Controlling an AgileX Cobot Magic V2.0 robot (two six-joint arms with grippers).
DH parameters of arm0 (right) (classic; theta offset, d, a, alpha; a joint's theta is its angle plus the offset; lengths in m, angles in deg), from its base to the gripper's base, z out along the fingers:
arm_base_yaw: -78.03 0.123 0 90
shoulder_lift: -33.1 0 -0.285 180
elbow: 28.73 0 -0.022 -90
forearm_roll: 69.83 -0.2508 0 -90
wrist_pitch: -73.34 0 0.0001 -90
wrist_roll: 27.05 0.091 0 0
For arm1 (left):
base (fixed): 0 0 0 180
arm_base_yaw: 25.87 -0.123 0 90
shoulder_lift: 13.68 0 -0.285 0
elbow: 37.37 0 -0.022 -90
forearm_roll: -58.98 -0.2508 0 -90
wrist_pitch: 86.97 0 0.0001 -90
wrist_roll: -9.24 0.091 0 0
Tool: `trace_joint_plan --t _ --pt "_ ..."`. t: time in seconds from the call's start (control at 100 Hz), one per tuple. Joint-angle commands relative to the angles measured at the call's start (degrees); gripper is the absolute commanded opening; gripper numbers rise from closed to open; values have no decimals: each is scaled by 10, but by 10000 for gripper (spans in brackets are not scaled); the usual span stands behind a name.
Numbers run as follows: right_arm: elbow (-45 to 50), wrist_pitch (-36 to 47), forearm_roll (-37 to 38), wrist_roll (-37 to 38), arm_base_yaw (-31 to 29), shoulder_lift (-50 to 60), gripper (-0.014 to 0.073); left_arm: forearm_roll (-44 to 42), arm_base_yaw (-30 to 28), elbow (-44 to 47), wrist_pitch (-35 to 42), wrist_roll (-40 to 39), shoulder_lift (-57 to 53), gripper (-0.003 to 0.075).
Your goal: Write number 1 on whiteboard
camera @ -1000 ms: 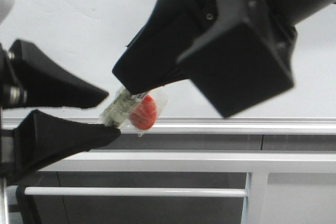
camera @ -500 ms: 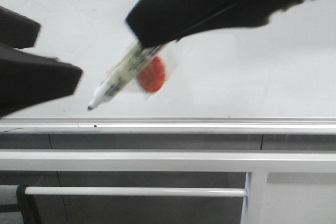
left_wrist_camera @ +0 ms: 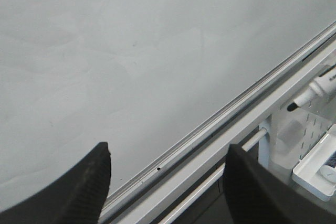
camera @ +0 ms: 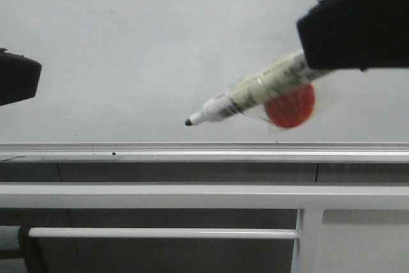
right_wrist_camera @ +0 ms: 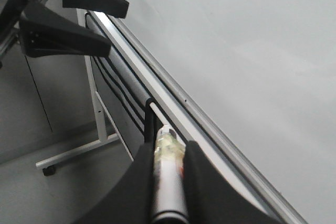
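The whiteboard (camera: 160, 43) fills the upper front view, with its silver rail (camera: 204, 151) below; I see no number 1 on it. My right gripper (camera: 319, 52), at the upper right, is shut on a white marker (camera: 255, 91). The marker's dark tip (camera: 189, 122) is bare, points down-left, and is just above the rail. A red round tag (camera: 293, 108) hangs by the marker. In the right wrist view the gripper (right_wrist_camera: 168, 156) clamps the marker barrel (right_wrist_camera: 168, 182). My left gripper (camera: 16, 78) is at the far left edge. Its wrist view shows it (left_wrist_camera: 165, 182) open and empty before the board (left_wrist_camera: 131, 51).
Below the rail are a white frame bar (camera: 192, 196) and a thin white rod (camera: 160, 233). A white tray (left_wrist_camera: 315, 169) sits beyond the board's edge in the left wrist view. The stand's wheeled foot (right_wrist_camera: 73, 156) is on the grey floor.
My right gripper has carried the marker to the right, away from the left gripper. The left gripper has drawn back to the left edge of the front view.
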Motion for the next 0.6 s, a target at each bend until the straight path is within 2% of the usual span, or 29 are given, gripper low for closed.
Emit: trace_joint_plan --t 0.0,0.14,0.32,0.59 --pt "13 64 -14 2 -5 34 -51 -12 3 -15 28 -1 -3 419" --pt "31 122 -14 1 -5 65 -51 -12 3 -15 62 -1 -3 419" --pt "27 137 -2 -3 -5 64 -52 -12 3 -15 97 -1 -3 419" --pt "27 214 2 -3 -5 57 -52 -12 3 -15 127 -1 -3 419"
